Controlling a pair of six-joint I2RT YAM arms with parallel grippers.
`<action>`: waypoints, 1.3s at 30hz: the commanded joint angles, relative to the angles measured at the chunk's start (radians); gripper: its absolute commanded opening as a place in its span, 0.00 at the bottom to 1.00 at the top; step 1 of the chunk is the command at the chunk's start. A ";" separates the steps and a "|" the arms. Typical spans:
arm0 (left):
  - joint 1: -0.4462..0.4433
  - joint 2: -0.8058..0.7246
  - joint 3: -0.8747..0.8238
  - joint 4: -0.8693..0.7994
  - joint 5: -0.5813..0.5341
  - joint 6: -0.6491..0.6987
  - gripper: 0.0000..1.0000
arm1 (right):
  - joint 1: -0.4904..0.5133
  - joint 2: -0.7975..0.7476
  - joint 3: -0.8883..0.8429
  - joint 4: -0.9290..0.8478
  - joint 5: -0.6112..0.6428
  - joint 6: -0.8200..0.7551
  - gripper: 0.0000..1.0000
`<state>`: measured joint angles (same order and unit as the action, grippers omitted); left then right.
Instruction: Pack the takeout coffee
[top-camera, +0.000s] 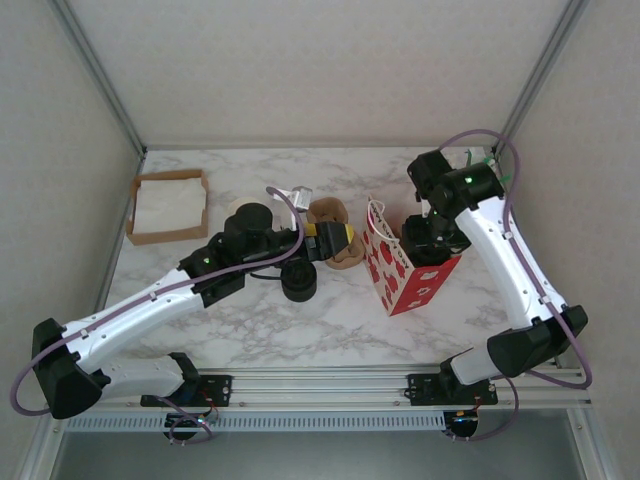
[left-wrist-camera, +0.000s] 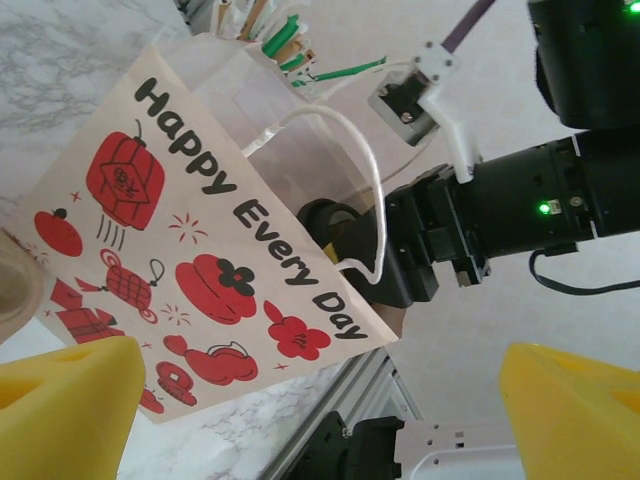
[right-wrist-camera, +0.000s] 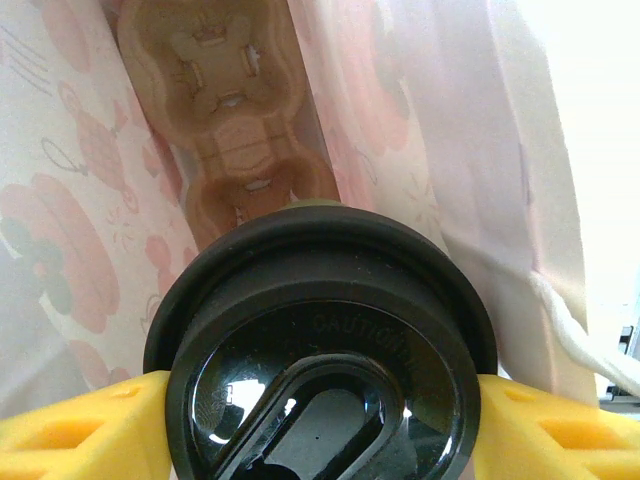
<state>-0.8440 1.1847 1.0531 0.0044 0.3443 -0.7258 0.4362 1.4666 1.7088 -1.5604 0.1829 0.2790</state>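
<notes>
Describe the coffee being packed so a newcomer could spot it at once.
On the marble table, right of centre, stands a white paper bag with red prints. The right pincer reaches into its open top; the coffee is the black-lidded cup clamped there. Unlike the black round object out on the tabletop, it is inside the bag.

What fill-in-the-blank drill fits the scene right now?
1. The right hand grips a cup with a ____ lid.
2. The cup is ____ the bag, above a brown tray.
3. The bag reads Happy Every ____.
4. The left hand is open and holds ____.
Missing words: black; inside; Day; nothing.
</notes>
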 joint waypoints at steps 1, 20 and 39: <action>-0.012 0.006 0.034 0.041 -0.003 0.006 0.91 | -0.005 0.016 0.017 -0.028 0.014 -0.009 0.70; -0.017 0.026 0.031 0.043 -0.039 0.016 0.90 | -0.006 0.015 -0.074 0.055 -0.037 -0.005 0.70; -0.016 0.062 0.082 0.020 -0.063 0.007 0.91 | -0.026 0.000 -0.153 0.123 -0.075 -0.026 0.70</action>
<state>-0.8501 1.2373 1.0954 0.0246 0.2939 -0.7254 0.4210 1.4853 1.5646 -1.4456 0.1261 0.2718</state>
